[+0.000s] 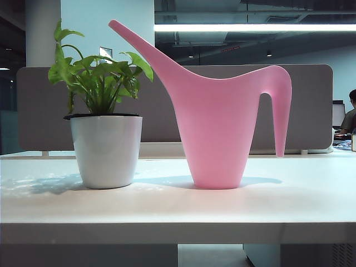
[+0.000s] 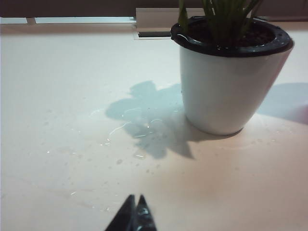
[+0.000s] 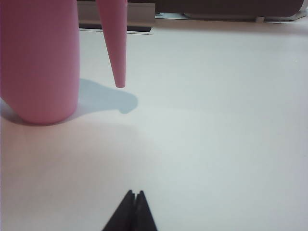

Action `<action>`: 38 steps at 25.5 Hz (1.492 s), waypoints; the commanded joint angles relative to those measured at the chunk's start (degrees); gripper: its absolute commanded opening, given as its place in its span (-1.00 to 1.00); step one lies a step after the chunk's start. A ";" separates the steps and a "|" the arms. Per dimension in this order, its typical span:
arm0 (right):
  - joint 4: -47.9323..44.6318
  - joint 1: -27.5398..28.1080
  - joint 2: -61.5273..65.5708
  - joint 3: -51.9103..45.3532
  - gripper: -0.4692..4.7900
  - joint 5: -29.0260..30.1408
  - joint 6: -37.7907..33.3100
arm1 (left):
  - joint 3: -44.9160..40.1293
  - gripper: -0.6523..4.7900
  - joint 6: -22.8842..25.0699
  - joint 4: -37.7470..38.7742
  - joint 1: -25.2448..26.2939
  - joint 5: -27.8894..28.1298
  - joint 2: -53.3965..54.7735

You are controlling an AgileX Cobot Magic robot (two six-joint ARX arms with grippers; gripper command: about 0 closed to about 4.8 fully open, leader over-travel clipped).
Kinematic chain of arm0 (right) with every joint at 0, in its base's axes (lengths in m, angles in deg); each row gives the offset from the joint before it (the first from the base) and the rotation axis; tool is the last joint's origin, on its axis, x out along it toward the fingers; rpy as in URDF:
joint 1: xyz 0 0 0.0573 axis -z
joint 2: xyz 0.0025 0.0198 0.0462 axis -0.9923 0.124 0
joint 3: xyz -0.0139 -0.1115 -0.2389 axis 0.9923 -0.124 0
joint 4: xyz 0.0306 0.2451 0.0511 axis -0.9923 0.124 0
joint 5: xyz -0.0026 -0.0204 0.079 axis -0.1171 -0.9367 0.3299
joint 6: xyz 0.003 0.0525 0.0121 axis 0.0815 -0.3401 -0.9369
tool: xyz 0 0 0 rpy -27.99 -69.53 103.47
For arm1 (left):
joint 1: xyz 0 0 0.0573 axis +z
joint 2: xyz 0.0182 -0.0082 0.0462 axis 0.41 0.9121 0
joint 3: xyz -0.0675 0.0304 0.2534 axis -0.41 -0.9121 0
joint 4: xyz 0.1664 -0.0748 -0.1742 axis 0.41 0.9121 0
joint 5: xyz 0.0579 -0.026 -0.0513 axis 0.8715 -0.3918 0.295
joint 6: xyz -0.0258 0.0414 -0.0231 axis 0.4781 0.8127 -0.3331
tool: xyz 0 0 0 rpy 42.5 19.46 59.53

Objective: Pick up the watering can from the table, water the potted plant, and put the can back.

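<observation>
Both my left gripper [image 2: 134, 211] and right gripper [image 3: 134, 210] hover low, jaws pinched together, empty. The watering can [image 1: 222, 119] looks light, smooth, slippery; its thin handle [image 1: 281, 105] suits gripping.

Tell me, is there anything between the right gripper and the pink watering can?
Nothing visible. In the right wrist view the right gripper, fingers shut, hangs over bare table, and only open tabletop lies between it and the watering can. The potted plant stands on the can's far side, under its spout.
</observation>
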 commanded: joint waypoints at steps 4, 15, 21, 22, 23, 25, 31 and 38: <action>-0.61 0.09 -0.07 -0.31 -0.84 -0.63 0.15 | 0.04 -0.75 -0.20 0.15 0.20 -0.02 0.04; -0.59 0.07 -0.07 -0.31 -0.84 0.17 -4.39 | 3.87 -0.75 -0.20 6.82 -0.04 0.00 0.37; -0.46 0.07 -0.07 -0.31 -0.84 0.24 -19.04 | 19.45 -0.75 -0.20 24.30 -3.10 -0.02 12.44; -0.50 0.04 -0.07 -0.31 -0.84 1.33 -20.48 | 23.10 -0.75 0.04 26.36 -4.24 0.00 15.96; -0.66 0.07 -0.07 -0.31 -0.84 2.43 -21.57 | 24.65 -0.75 0.04 24.39 -5.03 0.00 18.14; -1.51 0.04 -0.07 -0.22 -0.84 6.49 -23.39 | 27.76 -0.75 0.02 23.58 -6.32 -0.02 21.55; 0.04 -0.22 -0.04 7.63 -0.84 4.90 -20.24 | 40.41 -0.75 0.04 23.41 -12.46 0.00 30.23; -2.86 -0.20 5.29 20.09 -0.84 -13.57 9.09 | 45.59 -0.75 0.04 14.95 -17.68 -0.15 36.35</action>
